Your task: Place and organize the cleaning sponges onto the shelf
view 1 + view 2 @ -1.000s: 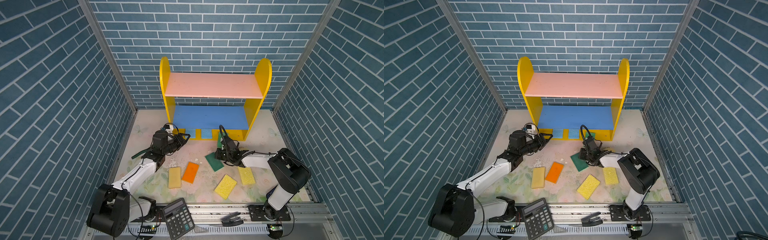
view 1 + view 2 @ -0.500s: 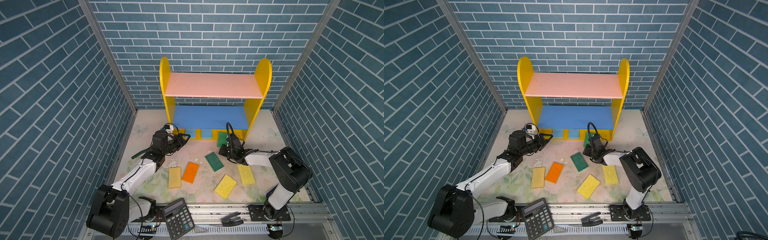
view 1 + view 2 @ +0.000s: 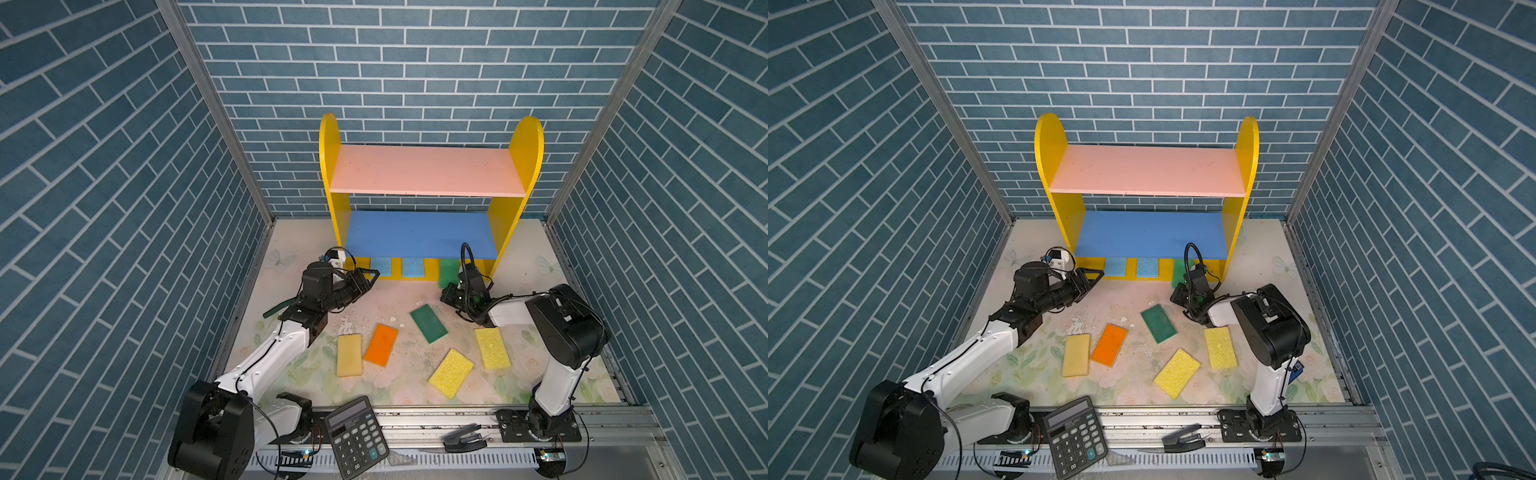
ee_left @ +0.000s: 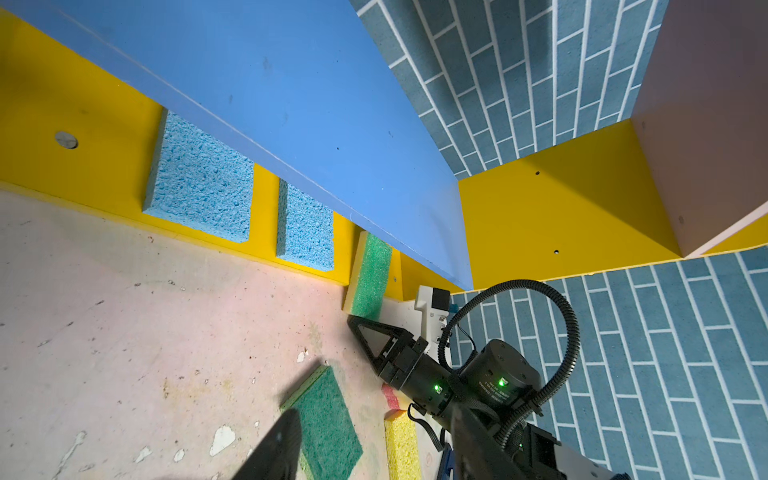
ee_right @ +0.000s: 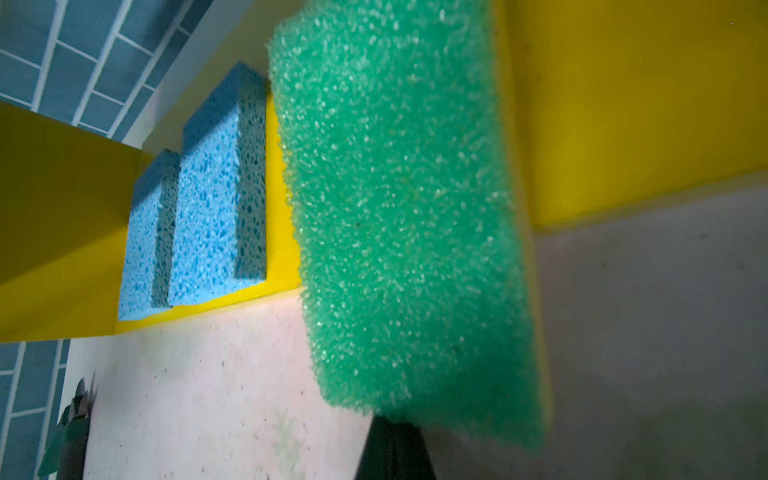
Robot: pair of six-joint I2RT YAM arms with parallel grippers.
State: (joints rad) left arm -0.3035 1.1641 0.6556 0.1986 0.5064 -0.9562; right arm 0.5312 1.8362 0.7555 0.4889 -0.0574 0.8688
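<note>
Right gripper (image 4: 359, 318) pushes against the near end of a green-faced, yellow-backed rectangular foam sponge (image 4: 371, 274), jaws shut and empty. The sponge goes far end first onto the yellow base board (image 4: 104, 124) of the three-level yellow, pink and blue shelf (image 3: 525, 166). It sits under the blue middle board (image 3: 419, 232), just beside two light blue rectangular foam sponges (image 5: 216, 187) on that base. Likely aim: extend that row. Pushing at the end probably keeps the fingers outside the low gap.

Left gripper (image 3: 370, 275) hovers near the shelf's left foot, jaws spread, nothing between them; probably parked clear of the other arm.

Only the top views show the whole backlog on the floral mat (image 3: 415, 299):
- a dark green sponge (image 3: 429, 323)
- an orange sponge (image 3: 381, 345)
- a pale yellow sponge (image 3: 349, 355)
- two bright yellow sponges (image 3: 451, 372)
- a black calculator (image 3: 355, 440) at the front rail

Left wrist view adds the yellow backing and the near end overhanging the base's front. Cannot tell if the sponge rests on the base. Right wrist view shows the narrow gap to the blue pair.
</note>
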